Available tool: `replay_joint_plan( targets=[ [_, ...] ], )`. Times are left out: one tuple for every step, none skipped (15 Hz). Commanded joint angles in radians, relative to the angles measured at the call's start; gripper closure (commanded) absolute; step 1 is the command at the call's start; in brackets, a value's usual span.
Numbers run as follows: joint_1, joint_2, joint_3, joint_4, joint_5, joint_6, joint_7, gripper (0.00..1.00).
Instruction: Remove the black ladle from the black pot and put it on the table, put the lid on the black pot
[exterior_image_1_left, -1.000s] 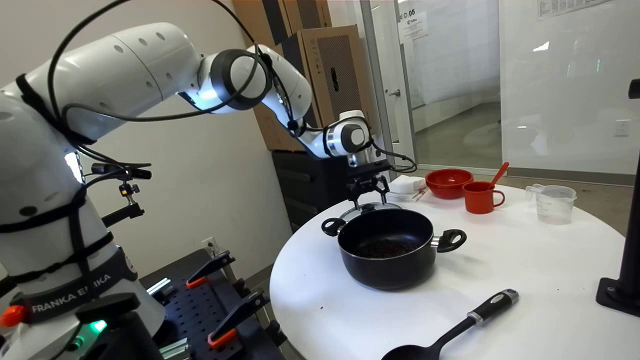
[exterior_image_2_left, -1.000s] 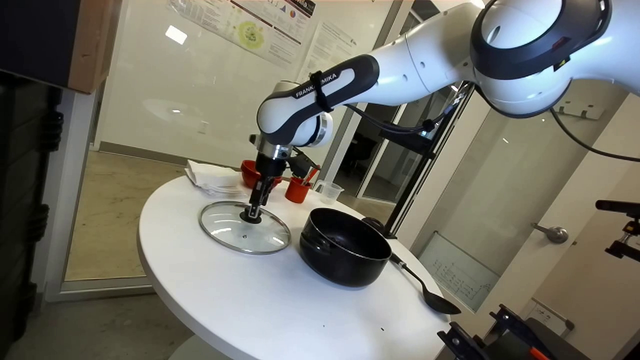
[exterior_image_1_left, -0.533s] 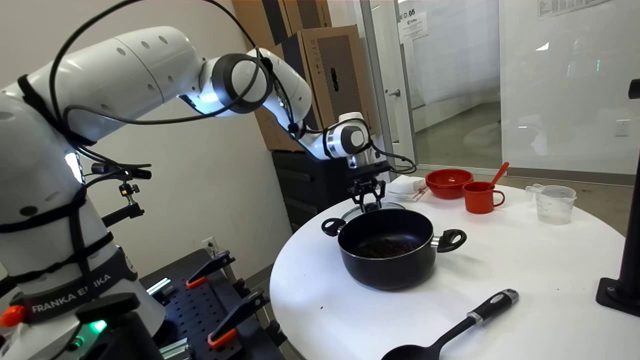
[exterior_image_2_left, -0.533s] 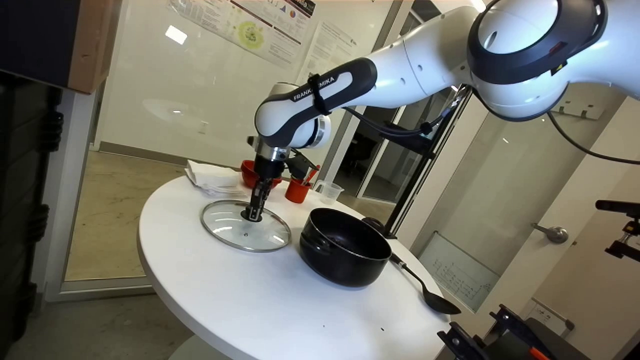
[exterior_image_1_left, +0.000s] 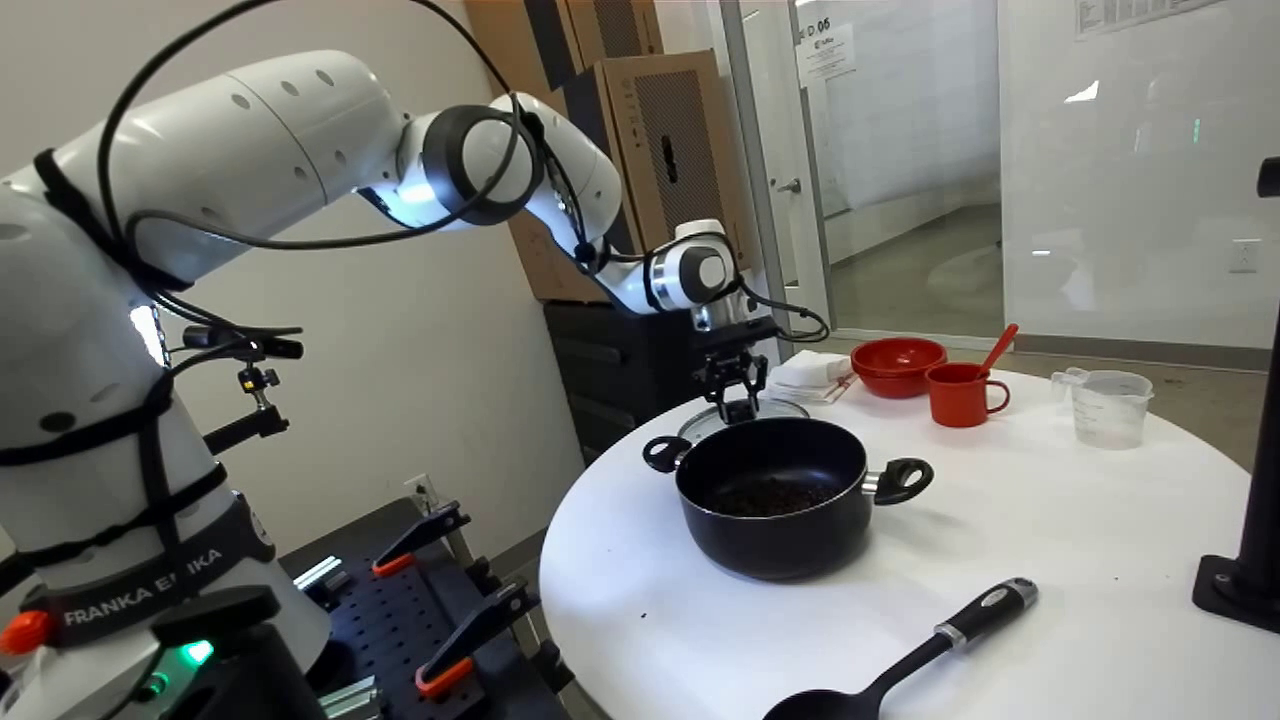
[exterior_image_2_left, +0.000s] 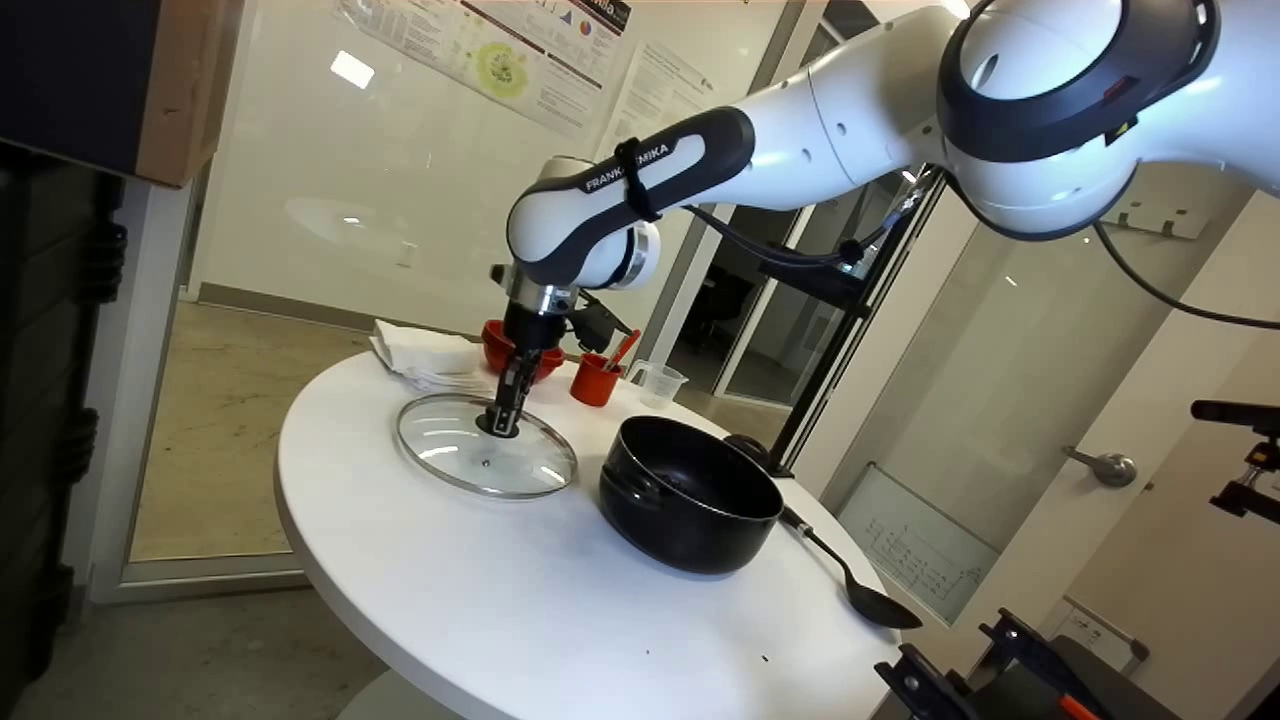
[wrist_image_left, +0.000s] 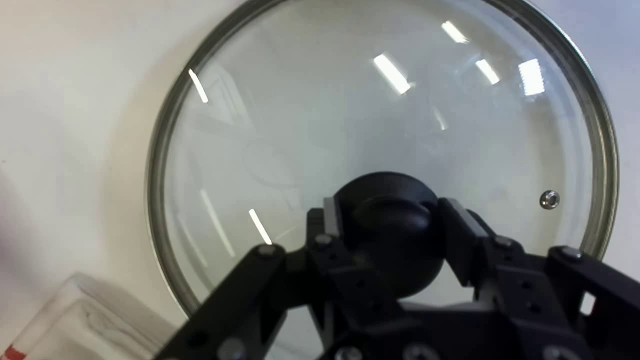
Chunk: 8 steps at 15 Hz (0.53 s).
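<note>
Lid (exterior_image_2_left: 468, 452), round clear glass with a metal rim and no long axis, directly beneath the robot's gripper (wrist_image_left: 391, 220). The gripper is grasping it: two fingers press opposite sides of its black knob (wrist_image_left: 392, 195). Whether the rim touches the table (exterior_image_2_left: 500, 590) or hangs just above cannot be told. The coming move likely turns on where the pot (exterior_image_2_left: 680, 535) stands: uncovered and upright, just beside the lid, to the right of lid and gripper in an exterior view and slightly nearer the viewer. The ladle (exterior_image_1_left: 908, 664) lies on the table, across the pot from the lid. The lid will probably need lifting clear of the pot's edge, then carrying sideways, level, until centred over it.
</note>
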Motion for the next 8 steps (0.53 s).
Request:
replay_joint_plan(
  targets=[
    [-0.012,-0.087,0.041,-0.014,0.028,-0.056,-0.022,0.75],
    [-0.014,-0.112,0.050,-0.015,0.032,-0.067,-0.019,0.75],
    [-0.016,-0.131,0.060,-0.011,0.037,-0.085,-0.019,0.75],
    [-0.018,-0.150,0.070,0.002,0.040,-0.116,-0.017,0.75],
    [-0.016,-0.172,0.072,0.003,0.039,-0.132,-0.016,0.75],
    [-0.020,-0.207,0.077,-0.011,0.038,-0.152,-0.019,0.75],
    [-0.025,-0.235,0.084,-0.017,0.039,-0.179,-0.027,0.75],
    [-0.030,-0.266,0.089,-0.028,0.039,-0.199,-0.032,0.75]
  ],
)
